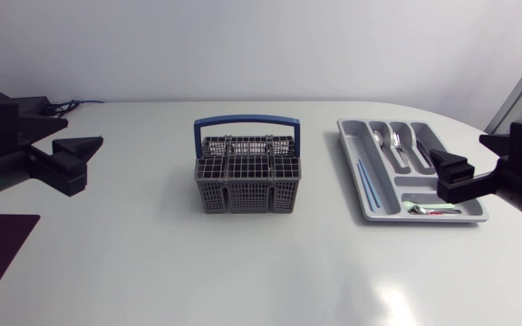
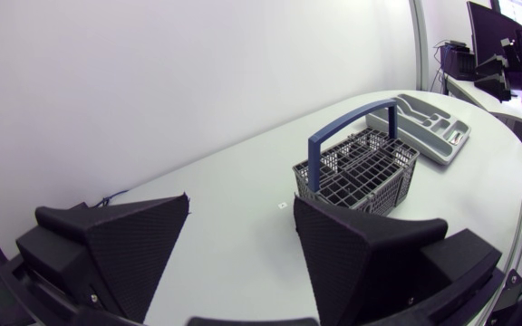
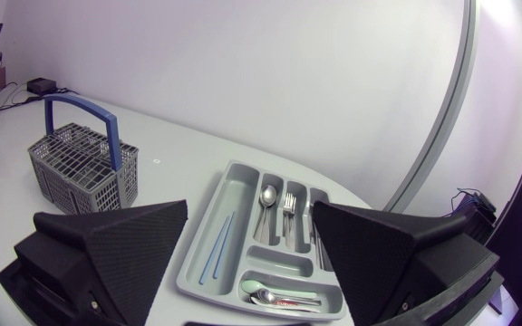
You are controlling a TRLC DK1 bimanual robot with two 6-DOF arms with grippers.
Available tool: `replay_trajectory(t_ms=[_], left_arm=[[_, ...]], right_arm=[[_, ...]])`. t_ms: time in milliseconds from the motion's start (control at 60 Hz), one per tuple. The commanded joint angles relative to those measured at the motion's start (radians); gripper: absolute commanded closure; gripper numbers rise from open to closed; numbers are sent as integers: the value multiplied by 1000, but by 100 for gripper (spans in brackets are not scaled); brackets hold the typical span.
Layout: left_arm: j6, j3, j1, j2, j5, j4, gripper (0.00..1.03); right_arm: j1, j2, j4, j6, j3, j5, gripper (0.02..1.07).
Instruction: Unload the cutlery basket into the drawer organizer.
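Jaws apart, basket (image 1: 246,192), organizer (image 1: 353,138), white table (image 1: 243,263)

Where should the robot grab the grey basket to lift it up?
Probably by the blue handle, at the middle of its top bar, coming straight down from above. It arches upright over the basket with open space under the bar, so one finger can go on each side of it.
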Motion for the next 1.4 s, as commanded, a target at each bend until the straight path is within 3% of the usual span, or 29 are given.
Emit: replay_trajectory(t_ms=[0, 433, 1383], left_arm=[[-12, -52, 13, -52, -4, 3, 5], [-98, -209, 60, -257, -4, 113, 5], [-385, -659, -10, -754, -253, 210, 5]], right_arm=[[-17, -49, -10, -15, -35, 4, 6], [-34, -247, -49, -18, -127, 1, 6], [22, -656, 102, 291, -519, 51, 6]])
